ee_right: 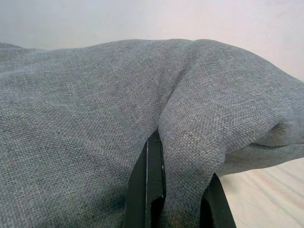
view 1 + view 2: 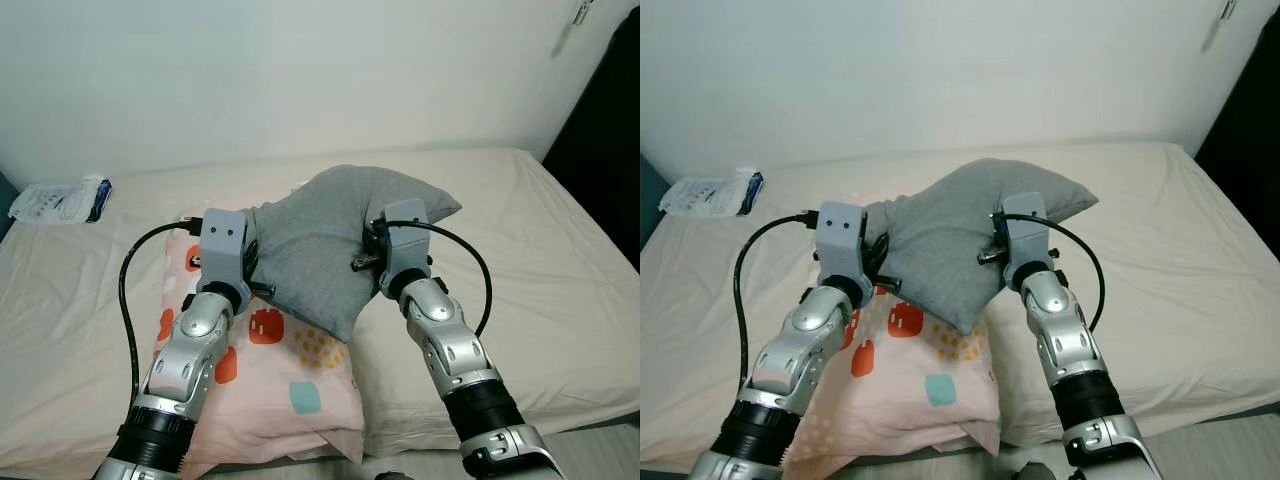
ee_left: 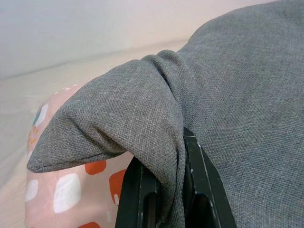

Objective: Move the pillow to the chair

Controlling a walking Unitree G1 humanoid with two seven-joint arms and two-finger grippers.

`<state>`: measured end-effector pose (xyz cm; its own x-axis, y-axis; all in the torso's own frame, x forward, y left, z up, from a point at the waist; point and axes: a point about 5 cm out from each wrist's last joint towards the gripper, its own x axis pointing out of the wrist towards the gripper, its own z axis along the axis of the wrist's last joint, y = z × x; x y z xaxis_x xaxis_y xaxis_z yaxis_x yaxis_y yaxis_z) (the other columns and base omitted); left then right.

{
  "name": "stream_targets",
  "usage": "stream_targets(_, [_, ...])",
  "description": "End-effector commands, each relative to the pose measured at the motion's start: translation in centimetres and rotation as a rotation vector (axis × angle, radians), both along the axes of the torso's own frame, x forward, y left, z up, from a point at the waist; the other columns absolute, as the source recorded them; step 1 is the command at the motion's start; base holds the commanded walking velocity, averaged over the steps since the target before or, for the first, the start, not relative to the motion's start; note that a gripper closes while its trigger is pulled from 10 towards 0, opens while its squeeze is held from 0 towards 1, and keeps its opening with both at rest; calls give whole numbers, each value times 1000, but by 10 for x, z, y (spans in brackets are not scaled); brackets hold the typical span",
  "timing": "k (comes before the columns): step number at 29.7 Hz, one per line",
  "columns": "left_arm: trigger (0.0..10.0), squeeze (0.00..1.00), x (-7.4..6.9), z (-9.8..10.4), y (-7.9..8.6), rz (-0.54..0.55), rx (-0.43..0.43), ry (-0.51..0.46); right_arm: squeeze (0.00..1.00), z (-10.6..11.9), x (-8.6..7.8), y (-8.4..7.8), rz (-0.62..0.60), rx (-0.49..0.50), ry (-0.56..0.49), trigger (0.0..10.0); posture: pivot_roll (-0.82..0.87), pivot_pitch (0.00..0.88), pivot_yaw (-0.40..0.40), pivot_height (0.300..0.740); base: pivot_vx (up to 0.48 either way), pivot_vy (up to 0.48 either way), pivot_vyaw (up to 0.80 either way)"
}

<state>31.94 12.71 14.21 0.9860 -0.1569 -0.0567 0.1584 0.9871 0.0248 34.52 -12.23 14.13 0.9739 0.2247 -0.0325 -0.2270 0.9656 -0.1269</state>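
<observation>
A grey pillow (image 2: pixel 330 240) is held up over the bed between my two arms. My left gripper (image 3: pixel 167 190) is shut on a pinched fold at the pillow's left edge (image 2: pixel 255 250). On the other side my right gripper (image 1: pixel 180 190) is shut on a fold of the same grey cloth (image 2: pixel 372 250). The pillow's lower corner (image 2: pixel 335 325) hangs just above a pink pillow (image 2: pixel 270 385) with coloured patches, which lies flat on the bed. My fingertips are buried in the fabric in both wrist views.
The beige bed (image 2: pixel 520 270) spreads across the view, with a white wall behind. A white and blue packet (image 2: pixel 60 200) lies at the bed's far left. A dark curtain or door (image 2: pixel 605 140) stands at the right edge.
</observation>
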Motion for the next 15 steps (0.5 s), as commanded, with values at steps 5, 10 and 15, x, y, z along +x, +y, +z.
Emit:
stream_targets(5, [10000, 0, 1, 1, 7, 46, 20, -14, 0, 3, 0, 0, -6, -41, -45, 10000, 13, 116, 11, 736, 0, 0, 0])
stream_targets(10, [10000, 0, 2, 0, 8, 50, 32, -7, 0, 2, 0, -1, 4, -21, -24, 10000, 12, 120, 9, 736, 0, 0, 0])
stream_targets(15, [10000, 0, 0, -2, 7, 56, 22, -9, 0, 1, 0, -2, 6, -41, -19, 10000, 12, 125, 8, 736, 0, 0, 0])
